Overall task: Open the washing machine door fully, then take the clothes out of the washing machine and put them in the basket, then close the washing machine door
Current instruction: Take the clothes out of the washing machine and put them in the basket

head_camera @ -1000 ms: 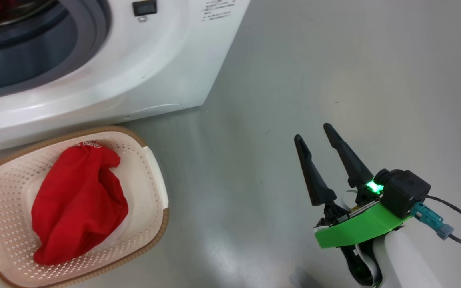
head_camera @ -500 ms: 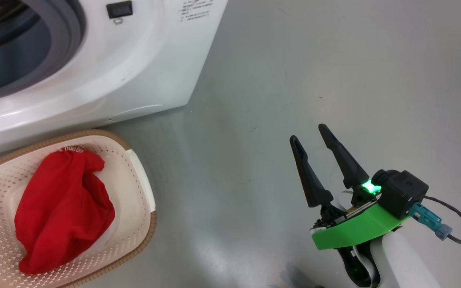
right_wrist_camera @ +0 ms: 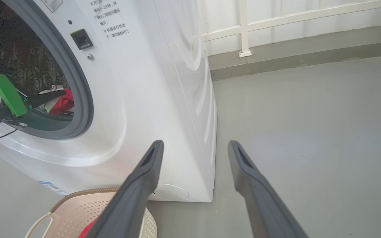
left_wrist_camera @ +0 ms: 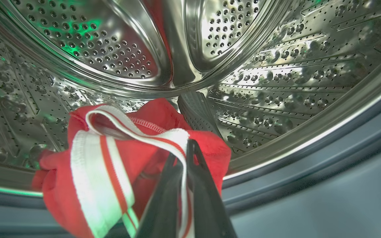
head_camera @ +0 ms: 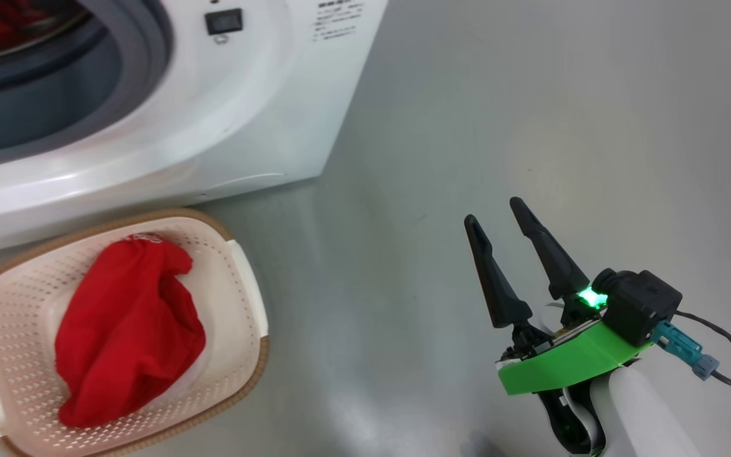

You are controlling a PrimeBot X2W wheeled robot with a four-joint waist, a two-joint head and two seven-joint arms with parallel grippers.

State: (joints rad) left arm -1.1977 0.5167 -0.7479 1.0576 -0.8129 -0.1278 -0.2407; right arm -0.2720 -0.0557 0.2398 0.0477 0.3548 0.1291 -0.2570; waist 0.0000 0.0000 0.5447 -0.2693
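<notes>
Unloading is in hand: the left end effector is clenched on the striped band of a red garment low in the drum. Next it must draw the garment out over the grey ring and down to the basket, where 1 crumpled piece lies. The right end effector hangs released over the floor.

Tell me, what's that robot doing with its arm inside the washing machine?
It is emptying the washing machine. Its left gripper, reaching into the steel drum, is shut on the white striped band of a red garment. Another red piece lies in the basket, which sits on the floor in front of the machine. The right gripper hangs open over the floor, holding nothing.
</notes>
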